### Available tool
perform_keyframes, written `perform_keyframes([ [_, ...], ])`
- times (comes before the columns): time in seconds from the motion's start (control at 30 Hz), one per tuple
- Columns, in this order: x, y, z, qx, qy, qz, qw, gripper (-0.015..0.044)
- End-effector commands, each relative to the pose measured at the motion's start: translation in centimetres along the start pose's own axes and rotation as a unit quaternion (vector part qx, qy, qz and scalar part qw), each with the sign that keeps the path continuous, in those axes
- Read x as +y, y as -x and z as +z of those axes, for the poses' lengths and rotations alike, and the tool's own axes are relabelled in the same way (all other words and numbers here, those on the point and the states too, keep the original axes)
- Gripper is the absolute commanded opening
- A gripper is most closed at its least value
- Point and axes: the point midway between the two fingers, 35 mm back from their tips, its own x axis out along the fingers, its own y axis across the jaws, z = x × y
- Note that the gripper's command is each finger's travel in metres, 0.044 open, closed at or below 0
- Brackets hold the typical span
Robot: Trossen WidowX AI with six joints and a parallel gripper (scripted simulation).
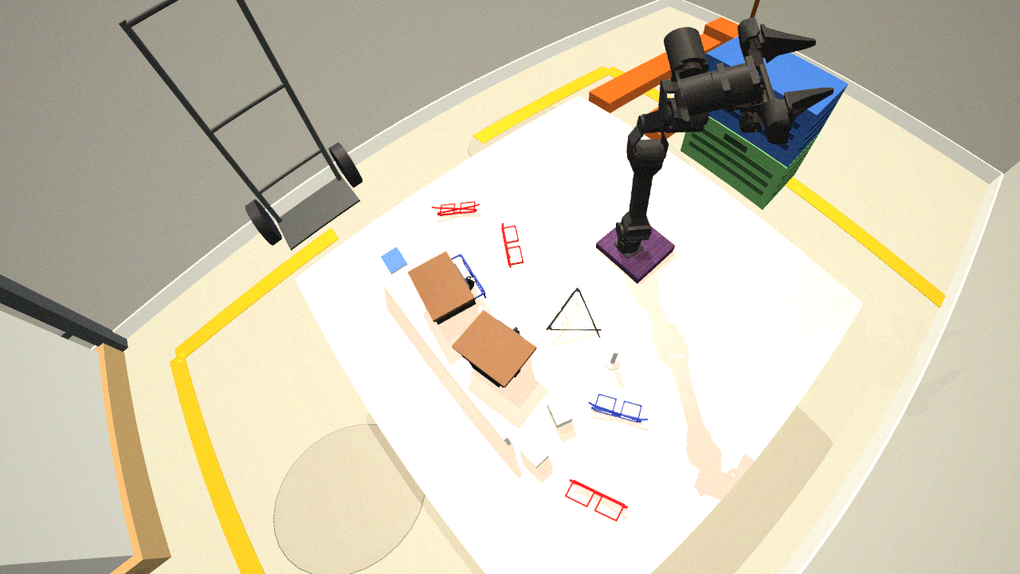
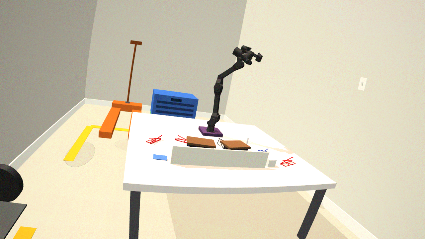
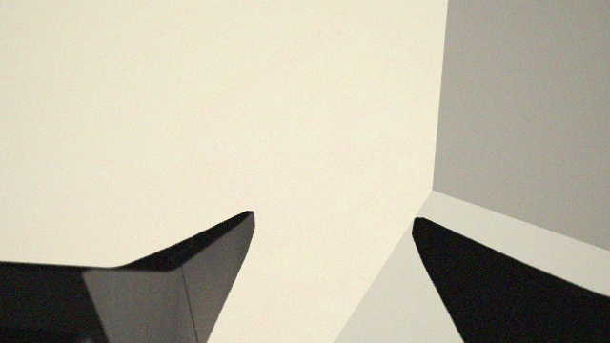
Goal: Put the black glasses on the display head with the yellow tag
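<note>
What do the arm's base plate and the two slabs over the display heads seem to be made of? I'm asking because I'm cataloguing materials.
Base plate: probably wood, stained purple, with fine grain-like streaks in the top view.

Two slabs: perhaps wood or fibreboard, matt and evenly brown; without clear grain, painted plastic remains possible.

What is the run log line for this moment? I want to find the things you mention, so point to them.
gripper (image 1: 823,65) (image 3: 332,222): open, raised | black glasses (image 1: 574,328) (image 2: 219,142): on table (image 1: 770,300) (image 2: 178,178) | placing: not done
</note>
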Motion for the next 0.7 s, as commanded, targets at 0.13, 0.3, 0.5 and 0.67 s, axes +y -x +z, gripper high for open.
perform_keyframes([
  [0.13,0.0,0.0,0.0,0.0,0.0,0.0,1.0,0.044],
  [0.3,1.0,0.2,-0.1,0.007,-0.022,0.013,1.0,0.0387],
  [0.5,9.5,3.0,-0.9,0.086,-0.205,0.122,0.967,0.023],
  [0.67,16.5,7.2,-0.5,0.172,-0.345,0.207,0.899,0.02],
])
